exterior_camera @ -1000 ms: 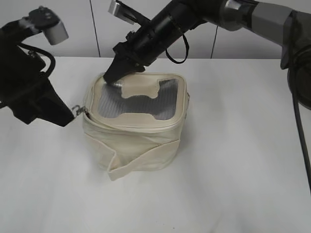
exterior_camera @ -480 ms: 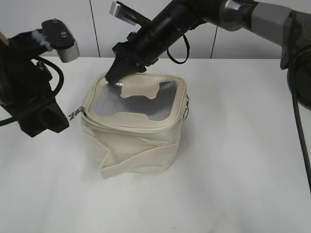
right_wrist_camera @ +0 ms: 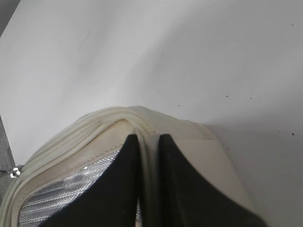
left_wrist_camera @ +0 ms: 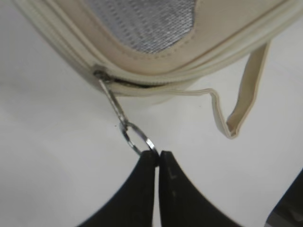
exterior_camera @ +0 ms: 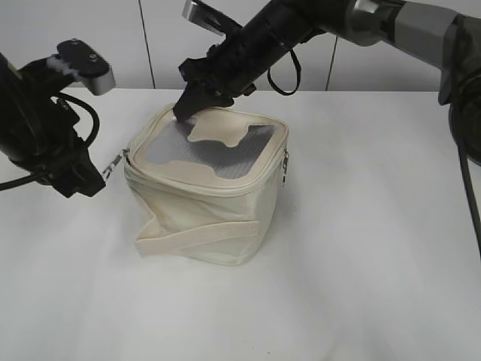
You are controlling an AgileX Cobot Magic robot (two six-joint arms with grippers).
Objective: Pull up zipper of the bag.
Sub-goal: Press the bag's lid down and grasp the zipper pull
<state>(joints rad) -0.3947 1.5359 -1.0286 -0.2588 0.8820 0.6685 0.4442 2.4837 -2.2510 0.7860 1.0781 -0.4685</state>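
- The left pincer (exterior_camera: 96, 179) sits at the far left of the counter (exterior_camera: 361, 248), low and just beside the bag's left corner.
- In the left wrist view the left pincer (left_wrist_camera: 155, 156) has its black tips pressed together, pinching the lower edge of the ring pull (left_wrist_camera: 137, 138); no gap shows between them.
- The ring pull (exterior_camera: 114, 165) hangs on a silver link that runs taut up to the slider at the zipper's (left_wrist_camera: 156, 80) left corner, so the pull lies between pincer and bag.
- The bag (exterior_camera: 207, 195) stands near the middle of the counter, its grey mesh top facing up and tilted toward the camera, with the cream zipper (exterior_camera: 195, 188) running round the top rim.
- A flat strap (exterior_camera: 199, 239) crosses the bag's front side; its loose end hangs free in the left wrist view (left_wrist_camera: 246, 94).
- A second slider (exterior_camera: 285, 162) hangs at the bag's right corner, well apart from both pincers.
- The right pincer (exterior_camera: 184, 111) reaches in from the upper right and comes down on the bag's back left rim.
- In the right wrist view the right pincer (right_wrist_camera: 147, 142) stands narrow, its two tips clamped on a fold of the bag's (right_wrist_camera: 199, 151) cream rim.
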